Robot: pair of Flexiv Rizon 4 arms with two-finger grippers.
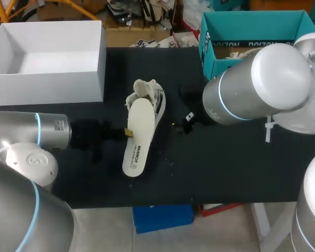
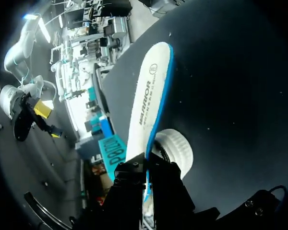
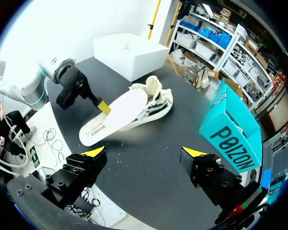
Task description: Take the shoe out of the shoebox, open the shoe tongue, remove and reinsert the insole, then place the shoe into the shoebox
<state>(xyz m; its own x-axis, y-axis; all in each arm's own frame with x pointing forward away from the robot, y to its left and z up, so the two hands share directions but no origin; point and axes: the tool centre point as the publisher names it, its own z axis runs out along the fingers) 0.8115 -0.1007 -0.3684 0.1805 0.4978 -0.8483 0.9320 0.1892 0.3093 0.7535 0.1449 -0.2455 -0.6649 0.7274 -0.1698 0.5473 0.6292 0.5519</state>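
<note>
A cream shoe lies in the middle of the black table. Its white insole is fully out of it, slanting toward the table's front edge. My left gripper comes in from the left and is shut on the insole's long edge. In the left wrist view the insole, white with a blue edge, runs out from between the dark fingers. My right gripper hangs open and empty to the right of the shoe, which lies ahead of it with the insole.
The open white shoebox stands at the back left. A teal cardboard box stands at the back right, behind my right arm. Small crumbs lie on the table near the shoe.
</note>
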